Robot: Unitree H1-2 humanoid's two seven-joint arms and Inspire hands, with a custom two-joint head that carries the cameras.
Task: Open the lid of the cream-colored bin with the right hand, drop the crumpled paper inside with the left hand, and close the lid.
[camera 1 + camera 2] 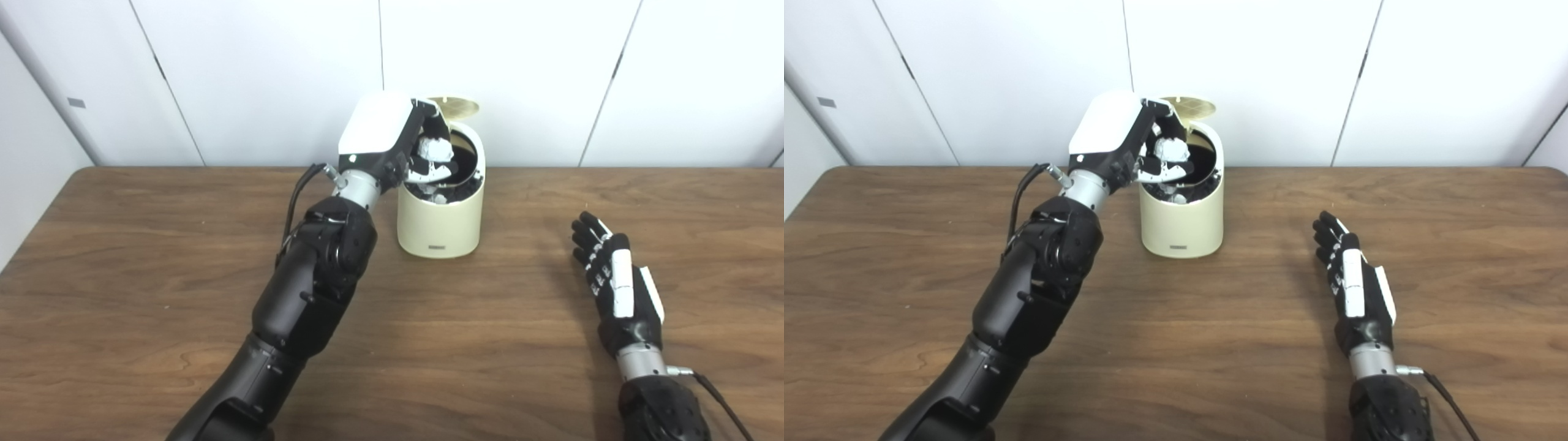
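Observation:
The cream-colored bin [438, 220] stands near the table's back edge with its round lid [456, 106] tipped up at the rear. My left hand [392, 138] hovers over the bin's open mouth, fingers curled around the white crumpled paper [433, 149], which sits just above the dark inside. My right hand [615, 282] is held on its side above the table to the right of the bin, fingers stretched out and apart, holding nothing.
The brown wooden table [153, 257] runs up to a white panelled wall [245, 73] right behind the bin. A black cable [297, 196] loops off my left wrist.

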